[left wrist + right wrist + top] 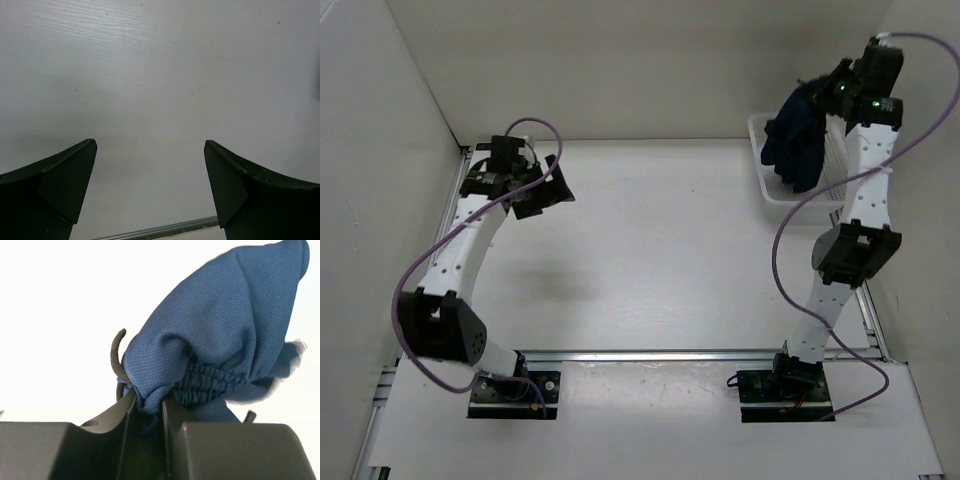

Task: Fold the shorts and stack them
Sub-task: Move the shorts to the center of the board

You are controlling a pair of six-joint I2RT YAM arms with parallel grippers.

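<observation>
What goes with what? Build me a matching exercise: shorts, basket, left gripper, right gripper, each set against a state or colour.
1. shorts
2. basket
3. left gripper
4. right gripper

A. open, above the bare table
B. white, at the far right
C. clamped on gathered fabric
D. dark blue, hanging down

Pairs: 1-D, 2-B, 3-A, 4-C

We cannot see how much of the shorts (220,325) sits between the jaws of the right gripper (150,407): the fold vanishes into the dark gap there. Right of the jaws the fabric's fringe is blurred; above them its top is cut off. From overhead, hanging cloth hides the fingertips and much of the basket (767,192).
</observation>
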